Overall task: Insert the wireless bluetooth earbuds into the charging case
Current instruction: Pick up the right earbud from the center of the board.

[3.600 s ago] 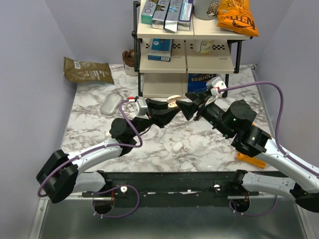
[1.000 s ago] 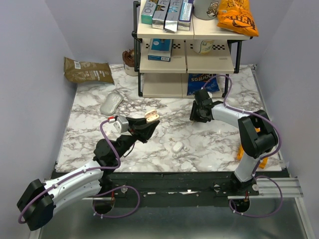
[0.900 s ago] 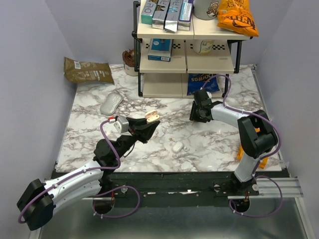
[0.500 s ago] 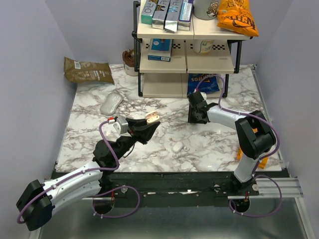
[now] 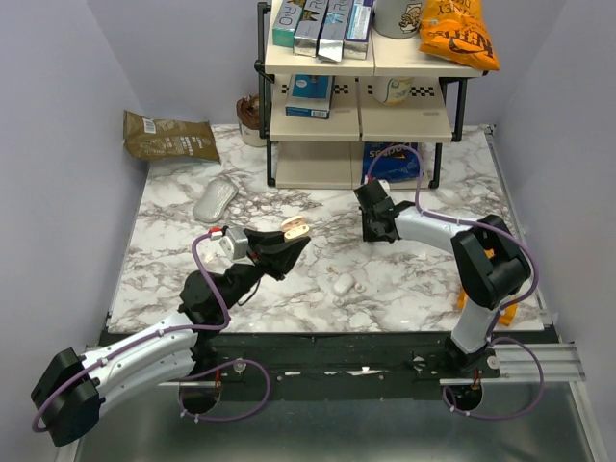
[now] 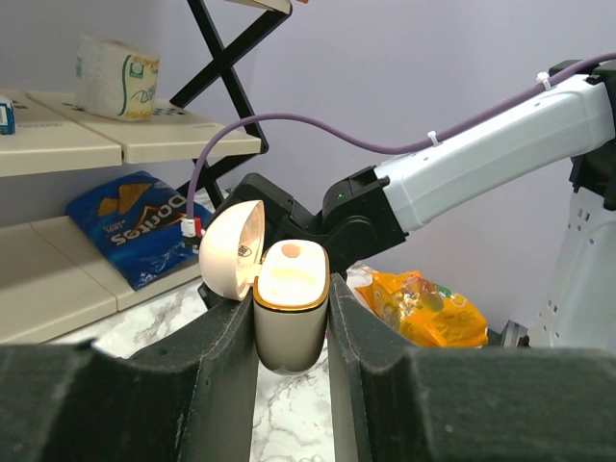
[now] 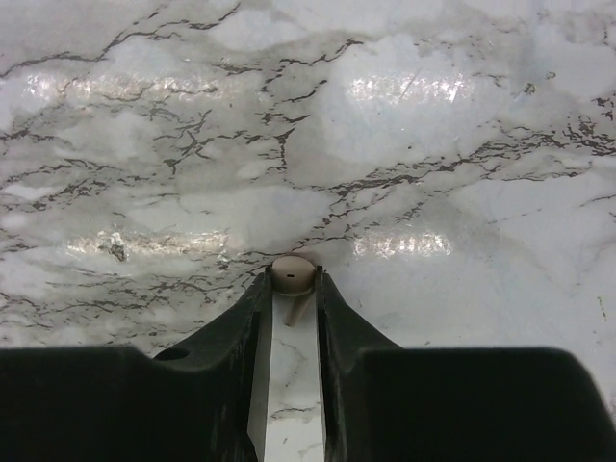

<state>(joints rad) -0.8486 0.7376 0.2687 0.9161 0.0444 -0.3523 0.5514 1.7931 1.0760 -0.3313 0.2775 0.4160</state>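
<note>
Right hand (image 7: 292,284) has slid left along the table (image 7: 462,192), jaws drawn close either side of the earbud (image 7: 294,273); grip unclear. Left hand (image 6: 289,289) clamps the open charging case (image 6: 289,327) aloft. I'd close gently, centred, before lifting.

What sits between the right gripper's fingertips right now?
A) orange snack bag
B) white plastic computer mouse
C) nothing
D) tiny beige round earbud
D: the right wrist view shows the tiny beige round earbud pinched between the fingertips of the right gripper, down at the marble tabletop.
</note>
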